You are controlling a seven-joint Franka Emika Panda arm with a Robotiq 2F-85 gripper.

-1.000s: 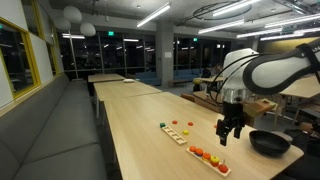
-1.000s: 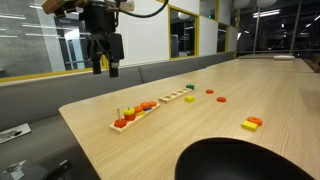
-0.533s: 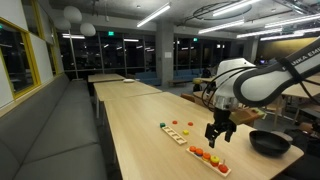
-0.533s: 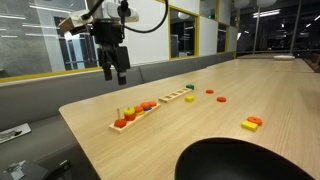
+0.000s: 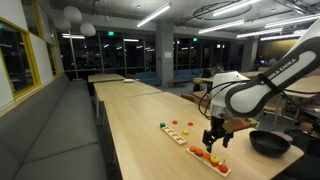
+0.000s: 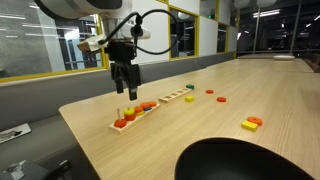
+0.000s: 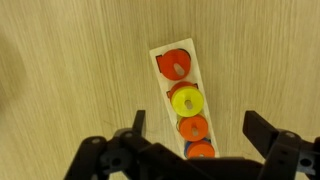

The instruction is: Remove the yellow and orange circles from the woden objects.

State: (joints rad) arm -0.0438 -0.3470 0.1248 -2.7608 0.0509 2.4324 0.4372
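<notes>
Wrist view: fingers (image 7: pixel 258 132) spread wide over the yellow ring (image 7: pixel 177 102) and orange ring (image 7: pixel 184 130) on the wooden strip (image 7: pixel 190 48).

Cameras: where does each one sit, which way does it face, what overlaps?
Exterior view: beside the table, looking along it; arm, open gripper above the wooden strip.
Exterior view: low behind the black bowl, looking across the table; gripper, same strip.
Wrist view: straight down on the strip; both fingers show.
Shared: all three see that strip.
</notes>
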